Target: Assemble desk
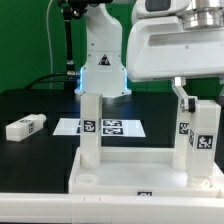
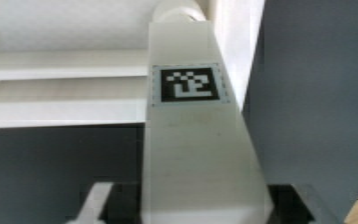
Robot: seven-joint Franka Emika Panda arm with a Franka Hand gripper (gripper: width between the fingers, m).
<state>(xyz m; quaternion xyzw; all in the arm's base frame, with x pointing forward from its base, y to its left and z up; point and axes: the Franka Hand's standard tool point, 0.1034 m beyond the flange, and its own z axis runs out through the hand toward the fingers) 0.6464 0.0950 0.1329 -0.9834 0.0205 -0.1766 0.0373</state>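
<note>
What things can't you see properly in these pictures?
1. Exterior view: the tabletop is partly hidden in front by the white rail.
2. Exterior view: tags on the lying leg are too small to read.
3. Wrist view: the held leg hides whether its far end touches the tabletop.
4. Wrist view: the gripper is mostly cut off by the picture's edge.

tabletop front behind white rail, leg end cropped

white tabletop; white leg, black-and-white tag; black table; green backdrop.
</note>
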